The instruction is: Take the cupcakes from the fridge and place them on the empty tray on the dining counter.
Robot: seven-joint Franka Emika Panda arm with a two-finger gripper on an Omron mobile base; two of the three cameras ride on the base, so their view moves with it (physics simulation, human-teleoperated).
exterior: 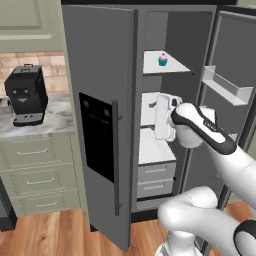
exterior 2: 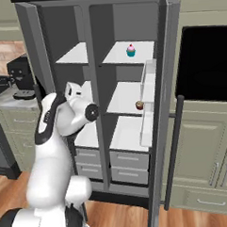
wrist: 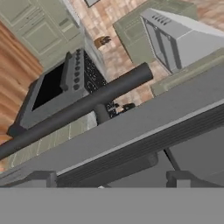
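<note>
While the fridge (exterior: pixel 100 125) stands open, one cupcake (exterior: pixel 162 59) sits on its top shelf and another (exterior 2: pixel 139 105) one shelf below. The end effector (wrist: pixel 109 181), spread wide and empty, faces the door handle (wrist: pixel 74 111); reaching inward, it could strike that door.

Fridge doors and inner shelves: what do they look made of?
The fridge doors look like matte grey metal: flat, even grey, no gloss, with a black panel set in. The shelves look like smooth white plastic, plain and opaque, though rendering leaves that open. The cupcake has pink frosting.
</note>
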